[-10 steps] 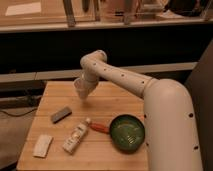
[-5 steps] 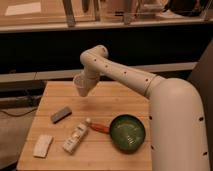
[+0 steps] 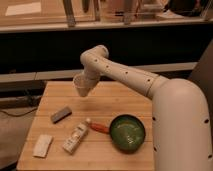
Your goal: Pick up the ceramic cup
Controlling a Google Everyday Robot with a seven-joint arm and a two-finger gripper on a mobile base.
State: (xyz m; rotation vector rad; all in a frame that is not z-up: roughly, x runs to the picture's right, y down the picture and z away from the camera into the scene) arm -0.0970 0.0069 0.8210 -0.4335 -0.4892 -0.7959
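Ceramic cup (image 3: 81, 85) hangs off the table, at the hand (image 3: 85, 82).

Ceramic cup (image 3: 81, 84) at gripper (image 3: 86, 86), above table (image 3: 125, 102)

Gripper (image 3: 85, 86) hidden behind ceramic cup (image 3: 81, 84); robot body cut by right edge.

Ceramic cup (image 3: 81, 85): small, pale beige, tapered, upright, held in tool (image 3: 85, 84) above table
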